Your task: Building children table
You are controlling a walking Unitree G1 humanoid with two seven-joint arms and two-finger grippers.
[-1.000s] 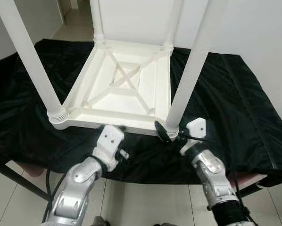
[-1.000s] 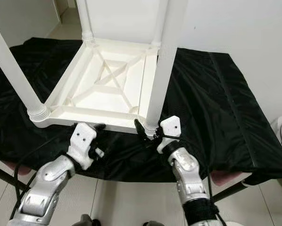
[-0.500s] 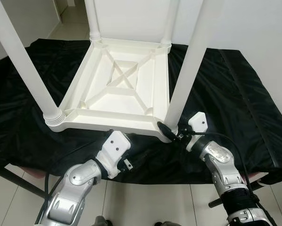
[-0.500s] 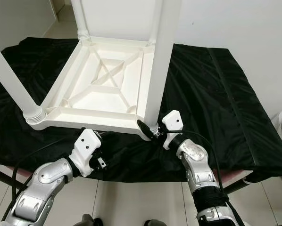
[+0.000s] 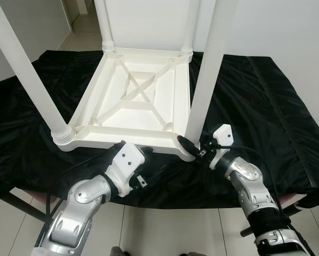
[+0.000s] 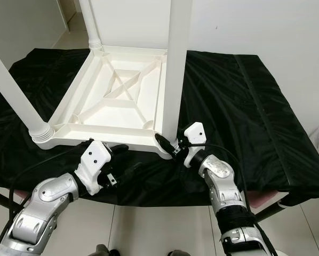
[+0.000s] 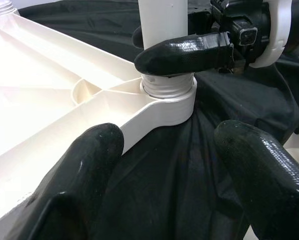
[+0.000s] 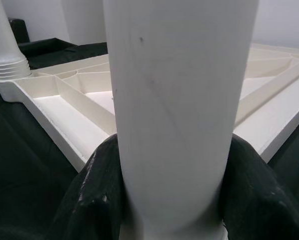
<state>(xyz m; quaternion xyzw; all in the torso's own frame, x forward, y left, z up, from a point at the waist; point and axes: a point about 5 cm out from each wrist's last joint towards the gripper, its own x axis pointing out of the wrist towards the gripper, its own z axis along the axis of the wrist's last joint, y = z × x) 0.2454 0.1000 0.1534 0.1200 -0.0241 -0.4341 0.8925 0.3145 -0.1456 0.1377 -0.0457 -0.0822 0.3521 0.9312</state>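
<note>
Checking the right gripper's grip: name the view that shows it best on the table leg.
The right wrist view: both fingers hug the table leg. The left wrist view shows one finger crossing its base; the eye views show the right gripper small.

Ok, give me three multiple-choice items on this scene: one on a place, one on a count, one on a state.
1. Where is the right end effector?
A. at the base of the near right leg
B. on the far left leg
C. hanging off the black cloth

2. How many legs stand up from the upturned white children's table?
A. two
B. three
C. four

3. What state is the left end effector in?
A. shut on a leg
B. open, holding nothing
C. shut on the cloth

Answers:
1. A, the right wrist view shows its fingers on either side of that leg, just above the corner socket.
2. C, a leg rises from each corner in the eye views.
3. B, the left wrist view shows its two fingers spread apart with only cloth and the table edge between them.
</note>
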